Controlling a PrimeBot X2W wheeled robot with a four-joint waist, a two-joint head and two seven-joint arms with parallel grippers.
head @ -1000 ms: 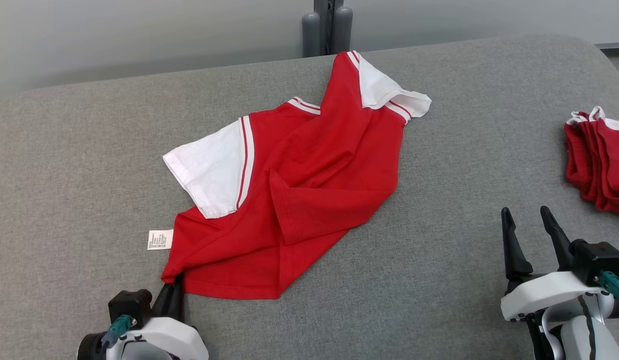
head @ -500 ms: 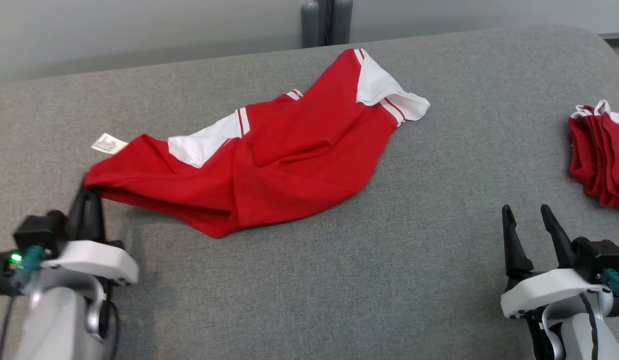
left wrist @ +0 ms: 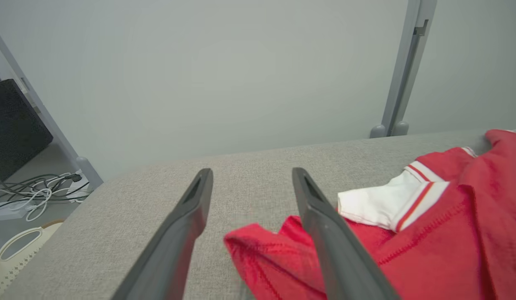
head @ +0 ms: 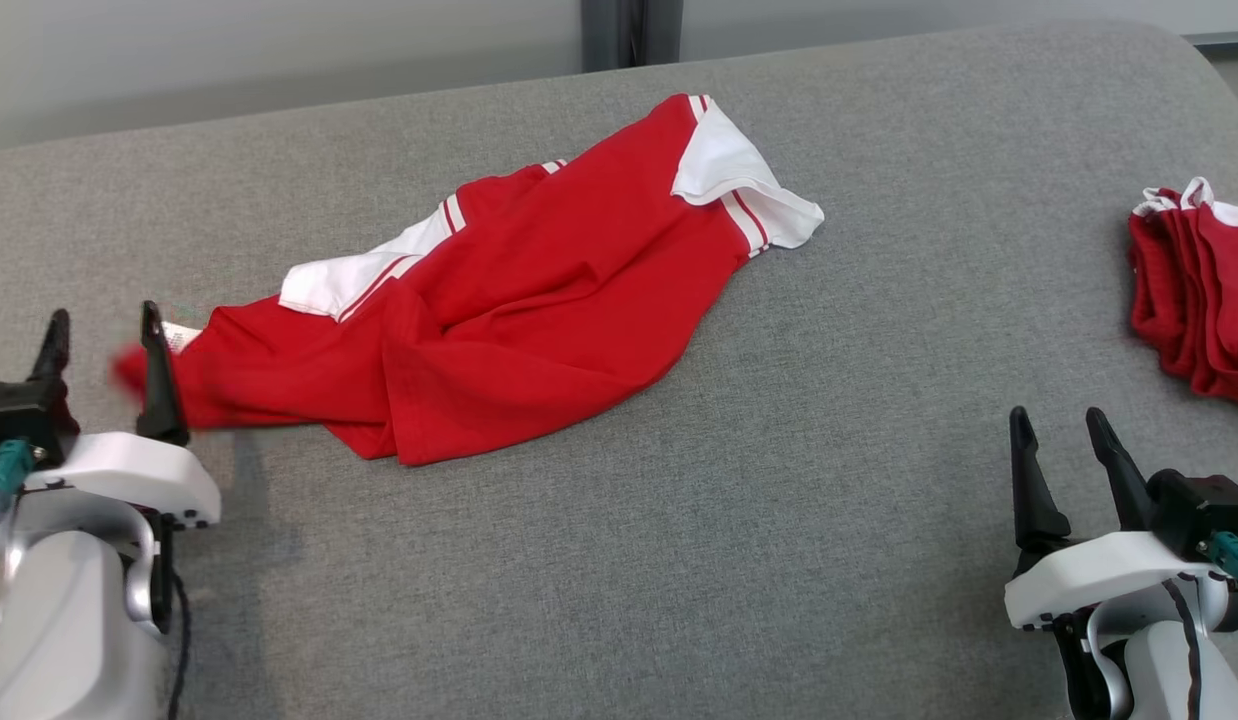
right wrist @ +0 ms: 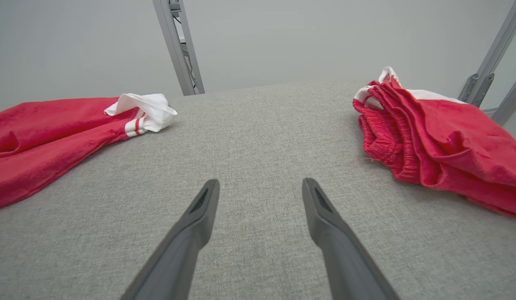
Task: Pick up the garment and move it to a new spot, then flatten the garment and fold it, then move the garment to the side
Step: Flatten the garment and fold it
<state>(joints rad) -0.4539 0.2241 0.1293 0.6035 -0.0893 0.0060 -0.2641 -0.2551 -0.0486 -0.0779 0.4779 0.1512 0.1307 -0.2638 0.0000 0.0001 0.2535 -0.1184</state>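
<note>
The garment (head: 539, 290) is a red shirt with white sleeves, lying crumpled and stretched from the left toward the back middle of the grey table. My left gripper (head: 104, 325) stands open at the left, and the garment's red corner (left wrist: 262, 254) lies loose between its fingers. In the right wrist view the garment (right wrist: 45, 129) lies far left. My right gripper (head: 1059, 425) is open at the lower right over bare table, with nothing between its fingers (right wrist: 199, 212).
A pile of folded red clothes (head: 1194, 290) sits at the table's right edge, also in the right wrist view (right wrist: 433, 141). A metal post (head: 629, 30) stands behind the table. Cables (left wrist: 33, 193) lie on the floor off the left end.
My left gripper dragged the garment's corner to the left, stretching the shirt out, then opened and let the corner go. The head camera tilted a little. The right gripper stayed put.
</note>
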